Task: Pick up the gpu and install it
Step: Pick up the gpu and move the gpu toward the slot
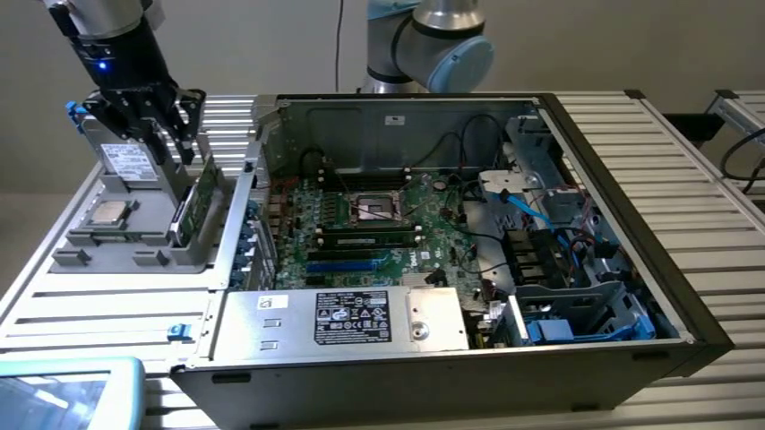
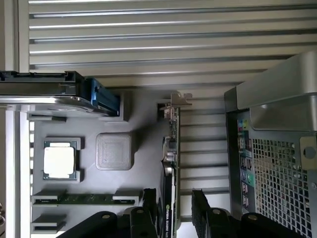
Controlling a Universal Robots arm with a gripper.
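The gripper [image 1: 176,154] hangs over the grey parts tray [image 1: 74,238], at the tray's edge nearest the open computer case [image 1: 622,269]. Its black fingers [image 2: 149,204] are partly open. In the wrist view they stand one on each side of the gpu [image 2: 171,163], with a gap showing between each finger and the card, so nothing is pinched.

The gpu [image 1: 197,206] stands on its long edge in a slot along that same side of the tray. Its green circuit board shows in the exterior view, and in the wrist view its silver bracket is at the end far from the fingers. It is in the tray, not in the case.

Elsewhere in the tray:
- A square silver-topped processor chip [image 2: 59,161] lies flat in a pocket near the middle [image 1: 107,212].
- A narrow memory stick [image 2: 84,199] lies in a long groove next to the chip.
- A metal drive with a blue tab [image 2: 101,96] stands at the end of the tray by the gpu's bracket.

The case lies on its side just beside the tray, on the exterior view's right of it — its panel is off. The green motherboard [image 1: 358,224] and the silver power supply [image 1: 358,318] are both exposed. Tray and case both rest on a slatted aluminium table [image 1: 669,143].
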